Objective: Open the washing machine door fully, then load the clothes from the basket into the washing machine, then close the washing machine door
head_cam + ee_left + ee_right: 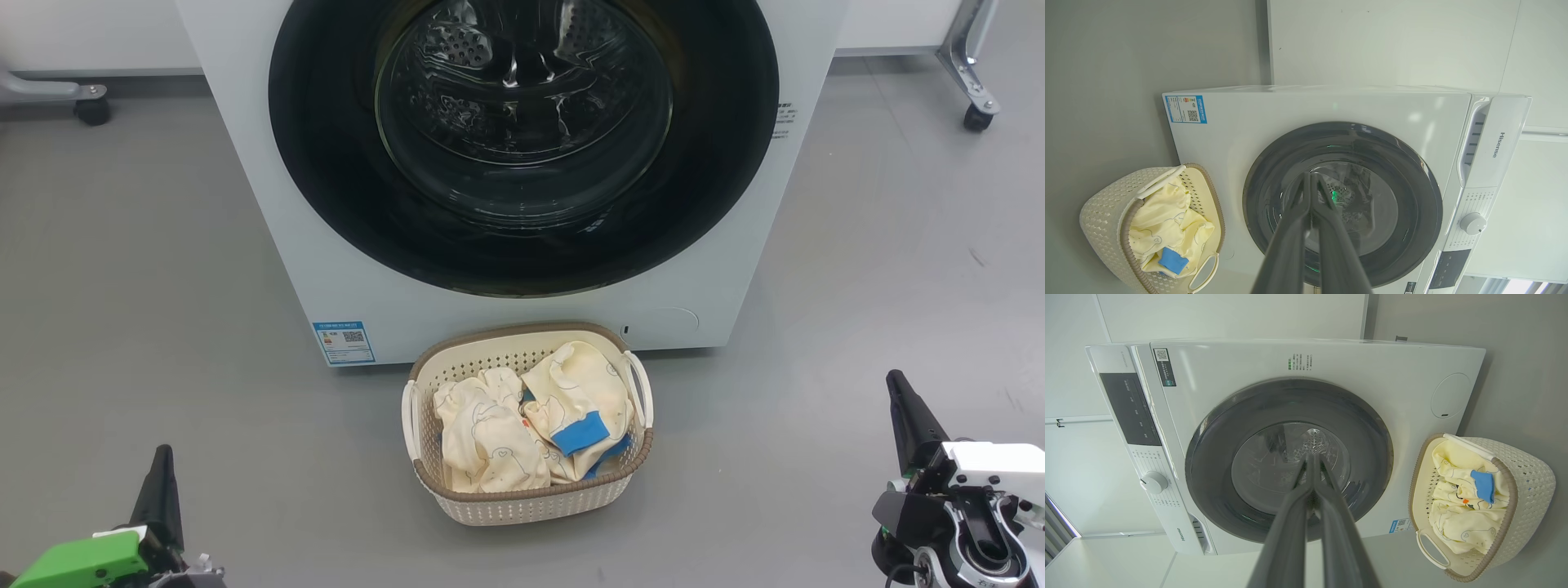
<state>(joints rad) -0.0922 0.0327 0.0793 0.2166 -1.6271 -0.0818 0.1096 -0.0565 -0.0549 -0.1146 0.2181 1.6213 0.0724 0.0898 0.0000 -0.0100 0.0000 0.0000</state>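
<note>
Left gripper (163, 464), right gripper (901, 390) — basket (531, 505) before washing machine door (326, 163), caster (977, 119) beyond

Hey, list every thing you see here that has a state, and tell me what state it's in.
washing machine door: shut against the washing machine.
basket: upright on the floor, holding the clothes.
clothes: heaped in the basket, none loaded.
left pincer: shut, empty.
right pincer: shut, empty.

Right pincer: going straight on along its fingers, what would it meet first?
Likely the bulging clear glass window in the round glossy black washing machine door; the shut right pincer points at it, distance unclear.
</note>
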